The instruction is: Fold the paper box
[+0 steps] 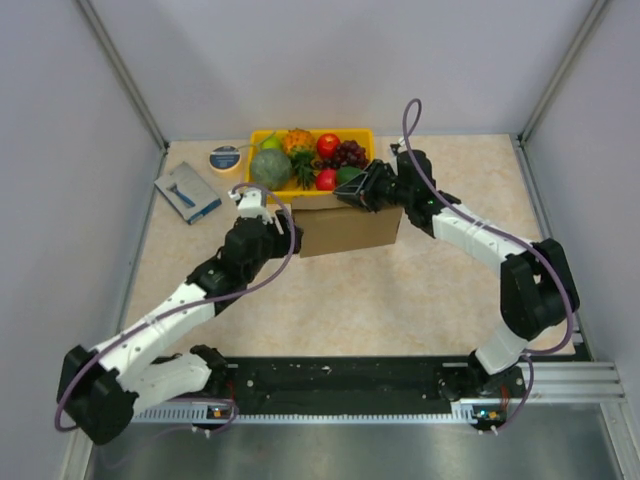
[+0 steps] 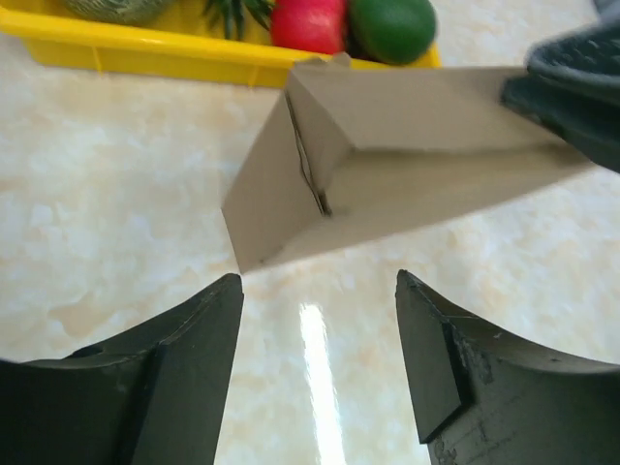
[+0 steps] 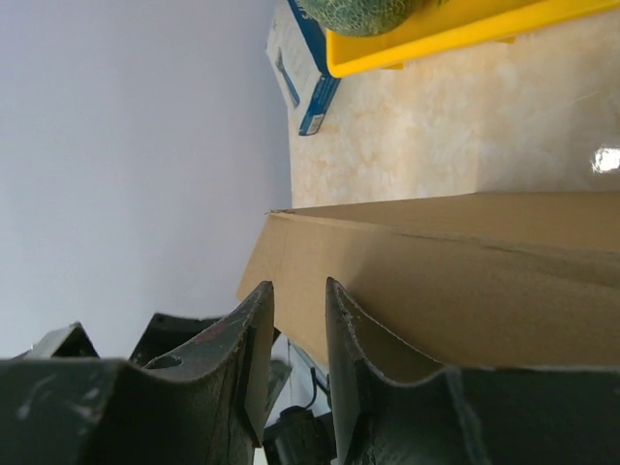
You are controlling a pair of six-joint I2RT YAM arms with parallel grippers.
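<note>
The paper box (image 1: 345, 228) stands already shaped on the table (image 1: 400, 300), a little toward 12 o'clock of centre in the overhead view. Its far side is just beside the yellow fruit tray (image 2: 145, 53), which lies at its 12 o'clock.

The right gripper (image 3: 298, 286) sits near the middle of the box's 12 o'clock side, on the top edge. Its jaws are drawn nearly together. Whether cardboard is nipped between them I cannot tell.

The left gripper (image 2: 318, 281) hovers at the box's 9 o'clock end. It is released, its jaws wide with only bare table between them and clear of the cardboard.

In the left wrist view the end wall's seam (image 2: 308, 165) gapes a little, so the fold there looks unfinished.

The left fingers should probably meet that end wall squarely and press toward 3 o'clock along the crease. The right gripper would act as a steadying hold against sliding. Pushing at a slant risks skidding the light box into the tray or buckling the panel.
</note>
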